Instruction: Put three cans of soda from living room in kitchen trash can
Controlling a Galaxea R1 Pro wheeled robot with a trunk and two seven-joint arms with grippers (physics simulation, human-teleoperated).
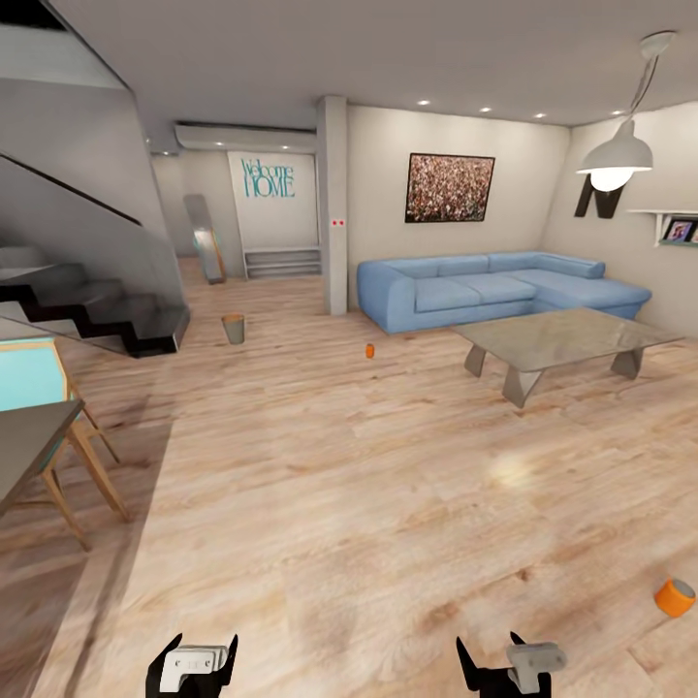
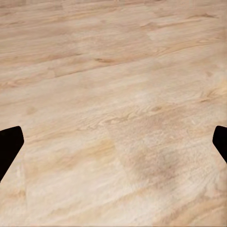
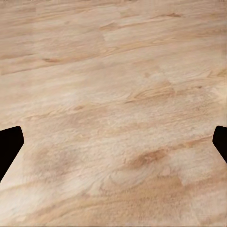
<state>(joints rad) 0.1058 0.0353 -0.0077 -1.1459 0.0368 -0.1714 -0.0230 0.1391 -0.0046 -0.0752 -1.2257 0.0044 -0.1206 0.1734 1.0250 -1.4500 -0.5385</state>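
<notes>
A: Entry, living room. Where do the cans lie, taking the glass table (image 1: 567, 339) as the mark?

B: One orange can (image 1: 675, 597) lies on its side on the plank floor (image 1: 320, 485), on the near side of the table, close to the robot. A second orange can (image 1: 369, 351) stands upright on the floor off the table's far left end, in front of the blue sofa (image 1: 494, 288). No third can spotted.

A: And the bin?

B: The bin (image 1: 233, 329) stands further left of the table again, near the foot of the stairs (image 1: 97, 310), well apart from both cans.

A: Claws?

B: Left claw (image 1: 192, 669) and right claw (image 1: 509, 669) hang low in front of the robot. Both wrist cameras show dark fingertips (image 2: 9, 146) spread wide with bare floor between; the same on the right (image 3: 9, 146). Neither holds anything.

A: Which arm for the near can?

B: My judgement: the right. The can lies ahead and to the right of the right claw, its top turned roughly toward the table, so its long axis runs along the floor. It looks out of reach without the base rolling closer.
</notes>
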